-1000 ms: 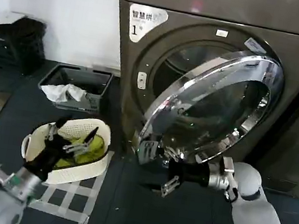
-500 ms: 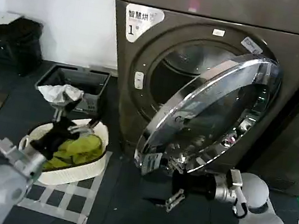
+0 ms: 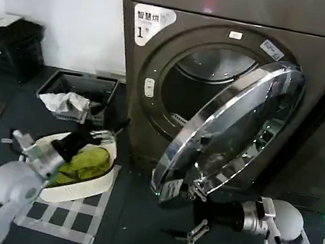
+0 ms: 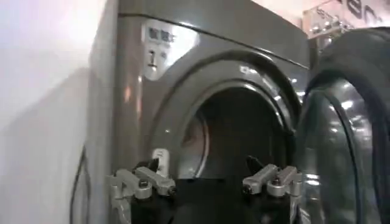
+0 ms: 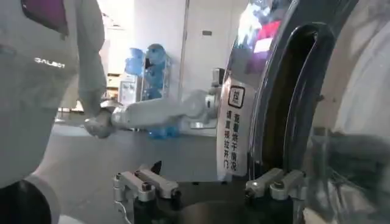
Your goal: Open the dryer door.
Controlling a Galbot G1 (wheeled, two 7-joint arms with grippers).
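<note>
Hanging ajar, dryer door (image 3: 236,127) lower rim just above right claw (image 3: 194,214), fingers spread wide.

Dryer door (image 3: 235,130) — round chrome-rimmed porthole, dark bulging glass — swung well open, hinged at its right edge.

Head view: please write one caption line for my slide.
The dryer door stands partly open, with the right gripper open at its lower rim and the left gripper over a laundry basket.
</note>
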